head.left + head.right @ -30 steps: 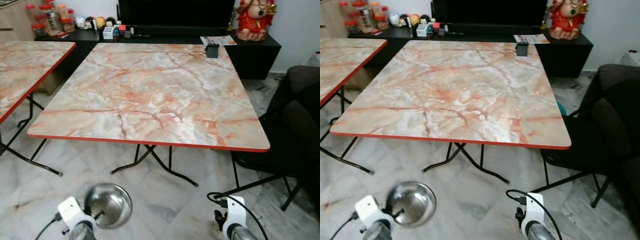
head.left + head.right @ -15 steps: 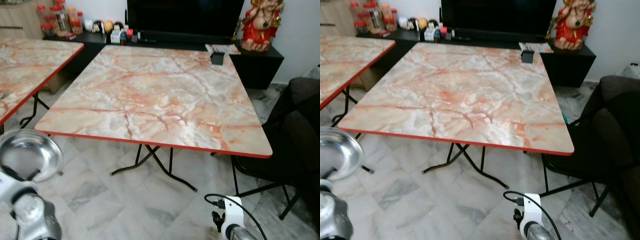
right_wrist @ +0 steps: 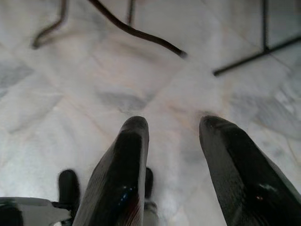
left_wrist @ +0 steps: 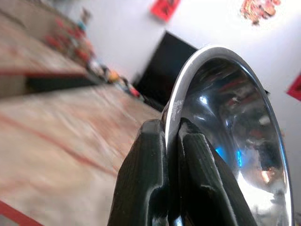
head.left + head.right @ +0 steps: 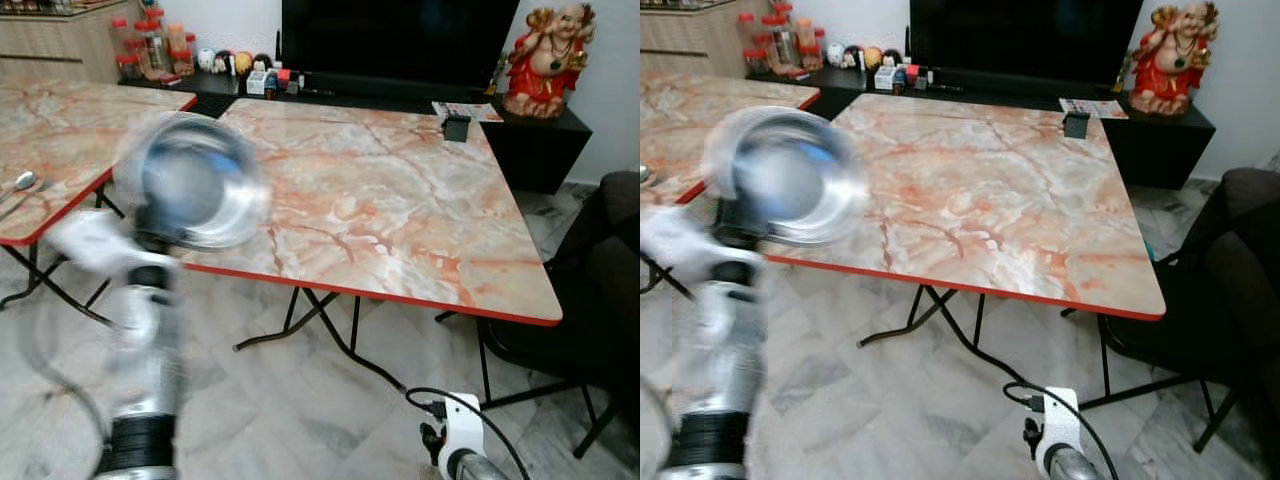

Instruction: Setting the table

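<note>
A shiny steel bowl [image 5: 195, 185] is raised in the air, blurred by motion, in front of the near left corner of the marble-patterned table [image 5: 400, 200]. My left gripper [image 4: 171, 125] is shut on the bowl's rim [image 4: 188, 84], one finger inside and one outside. Its silver arm [image 5: 145, 330] rises from the lower left. My right gripper [image 3: 171, 125] hangs low over the tiled floor with its fingers [image 3: 127, 155] open and nothing between them; its wrist [image 5: 460, 445] shows at the bottom right.
A second marble table [image 5: 60, 130] stands at the left with a spoon [image 5: 22, 182] on it. A small black object [image 5: 457, 127] sits on the far right corner. Behind are a black console [image 5: 540, 140], a red statue [image 5: 550, 60] and jars [image 5: 150, 45]. A dark chair [image 5: 600, 300] is at the right.
My left arm has swung the bowl up and to the right, from below the table's edge to the height of its near left corner. The head camera has shifted too.
</note>
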Tool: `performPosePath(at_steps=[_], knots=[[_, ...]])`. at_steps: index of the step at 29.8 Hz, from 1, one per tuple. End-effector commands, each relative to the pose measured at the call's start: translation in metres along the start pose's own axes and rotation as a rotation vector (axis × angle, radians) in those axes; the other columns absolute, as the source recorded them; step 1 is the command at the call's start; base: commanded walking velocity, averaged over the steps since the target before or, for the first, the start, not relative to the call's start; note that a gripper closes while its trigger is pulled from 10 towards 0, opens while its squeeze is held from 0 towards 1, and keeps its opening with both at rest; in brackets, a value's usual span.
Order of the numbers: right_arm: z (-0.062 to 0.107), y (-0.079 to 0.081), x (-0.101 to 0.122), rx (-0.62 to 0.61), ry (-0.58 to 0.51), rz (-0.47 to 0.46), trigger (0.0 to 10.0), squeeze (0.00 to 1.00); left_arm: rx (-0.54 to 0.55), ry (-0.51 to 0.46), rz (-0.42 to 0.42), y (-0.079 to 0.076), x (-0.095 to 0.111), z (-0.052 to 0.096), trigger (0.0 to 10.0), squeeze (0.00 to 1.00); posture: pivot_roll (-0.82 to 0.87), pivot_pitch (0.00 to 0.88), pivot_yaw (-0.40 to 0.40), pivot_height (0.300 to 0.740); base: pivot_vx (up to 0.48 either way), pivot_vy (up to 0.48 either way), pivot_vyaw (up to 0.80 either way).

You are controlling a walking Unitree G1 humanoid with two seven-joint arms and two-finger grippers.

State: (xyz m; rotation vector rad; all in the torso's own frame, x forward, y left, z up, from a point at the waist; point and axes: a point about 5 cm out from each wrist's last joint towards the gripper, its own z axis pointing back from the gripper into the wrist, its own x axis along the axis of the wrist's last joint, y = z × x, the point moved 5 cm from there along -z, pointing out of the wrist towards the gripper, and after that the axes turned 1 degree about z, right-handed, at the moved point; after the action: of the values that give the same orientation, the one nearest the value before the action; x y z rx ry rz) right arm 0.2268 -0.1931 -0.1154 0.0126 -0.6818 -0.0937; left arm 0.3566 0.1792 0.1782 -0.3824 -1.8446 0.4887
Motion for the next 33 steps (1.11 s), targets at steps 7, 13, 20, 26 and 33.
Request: performPosePath(at_steps=[7,13,20,26,33], knots=[[0.000,-0.002,0.000,-0.009,0.002,0.017,10.0,0.00,0.022,0.215,0.050,-0.021,-0.060,0.015,10.0,0.00,0.03,0.000,-0.047,0.732,0.000,0.000,0.00],[0.000,-0.004,0.003,-0.017,-0.009,0.009,10.0,0.00,-0.032,0.273,0.085,-0.040,-0.074,0.015,10.0,0.00,0.02,0.000,-0.040,0.732,0.180,0.000,0.00],[0.000,-0.005,0.002,-0.023,-0.007,0.007,10.0,0.00,-0.058,0.284,0.072,-0.045,-0.074,0.011,10.0,0.00,0.01,0.000,-0.027,0.732,0.396,0.000,0.00],[0.000,-0.003,0.002,-0.019,-0.008,0.003,10.0,0.00,-0.066,0.281,0.076,-0.045,-0.073,0.009,10.0,0.00,0.01,0.000,-0.025,0.732,0.414,0.000,-0.22],[0.000,-0.002,0.001,-0.017,-0.006,-0.001,10.0,0.00,-0.080,0.284,0.067,-0.048,-0.073,0.008,10.0,0.00,0.01,0.000,-0.021,0.732,0.415,0.000,0.00]])
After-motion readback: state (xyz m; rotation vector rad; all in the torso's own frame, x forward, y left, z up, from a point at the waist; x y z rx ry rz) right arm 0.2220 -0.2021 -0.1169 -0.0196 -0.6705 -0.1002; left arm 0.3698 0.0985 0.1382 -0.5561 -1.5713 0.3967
